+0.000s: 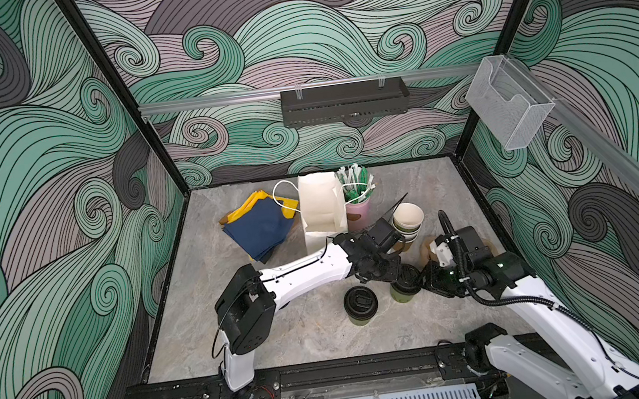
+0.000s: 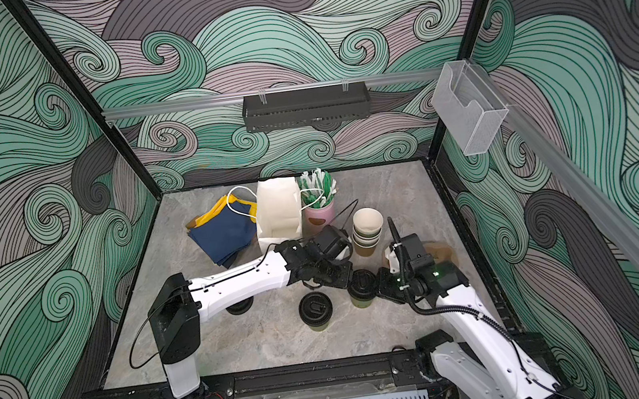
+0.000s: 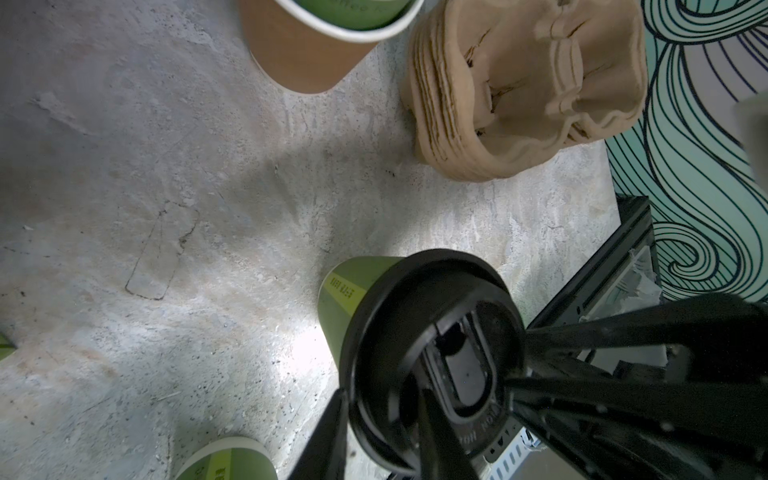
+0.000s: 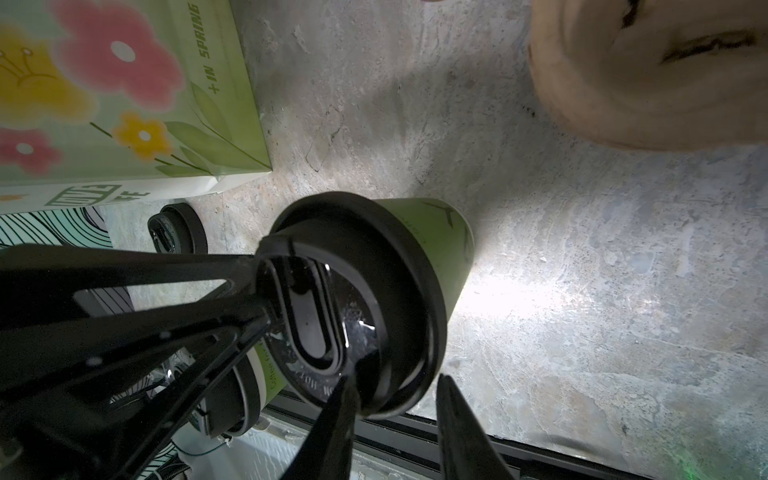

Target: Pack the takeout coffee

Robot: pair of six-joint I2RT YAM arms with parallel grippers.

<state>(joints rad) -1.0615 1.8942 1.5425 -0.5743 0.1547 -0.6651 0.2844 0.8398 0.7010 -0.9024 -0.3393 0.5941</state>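
Two olive-green takeout coffee cups with black lids stand near the table's front right. One (image 1: 361, 306) (image 2: 315, 310) stands free. The other (image 1: 403, 294) (image 2: 360, 301) (image 3: 345, 291) (image 4: 440, 237) sits between both grippers. My left gripper (image 1: 395, 276) (image 3: 382, 432) comes from the left and is shut on that cup's lid (image 3: 415, 311), with one finger on top and one outside the rim. My right gripper (image 1: 424, 279) (image 4: 395, 399) straddles the opposite rim. Its jaws are open, the outer finger just off the lid.
A white paper bag (image 1: 321, 208) stands at the back, with blue and yellow napkins (image 1: 262, 227) on its left and a pink cup of stirrers (image 1: 357, 208) on its right. Stacked lidless cups (image 1: 408, 218) and brown pulp carriers (image 3: 519, 91) sit behind the grippers. A loose black lid (image 4: 178, 232) lies under my left arm.
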